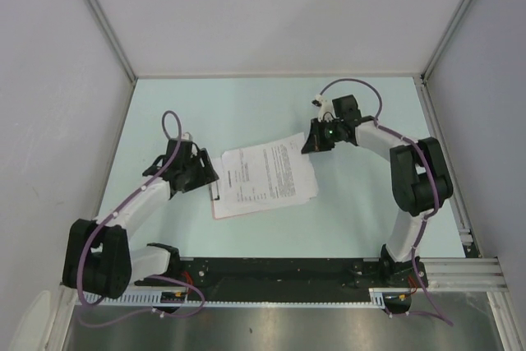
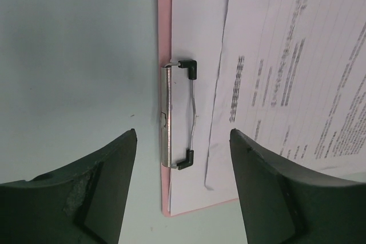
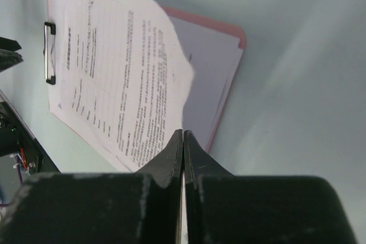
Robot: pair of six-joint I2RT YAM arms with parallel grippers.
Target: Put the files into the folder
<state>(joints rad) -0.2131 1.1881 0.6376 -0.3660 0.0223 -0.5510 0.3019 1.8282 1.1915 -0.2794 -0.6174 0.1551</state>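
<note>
Presently, files (image 1: pixel 267 174): on the folder (image 2: pixel 164 27), mid-table (image 1: pixel 246 113); the lowest sheet lies square, seemingly under the wire of the clip (image 2: pixel 171 115); the printed sheets lie askew, beside the clip and overhanging the board
Right gripper (image 3: pixel 183 134): jaws closed; the far corner of a printed sheet is pinched and lifted
Left gripper (image 2: pixel 183 141): jaws spread wide over the clip end; nothing held
Handling, files: judged very light, limp and slick sheet on sheet; bowing is seen where lifted; creasing is a risk
Handling, folder: judged stiff and flat; clip presumably sprung
Hold points: sheets best taken at a corner or edge; the clip's wire bail is plainly seen
</note>
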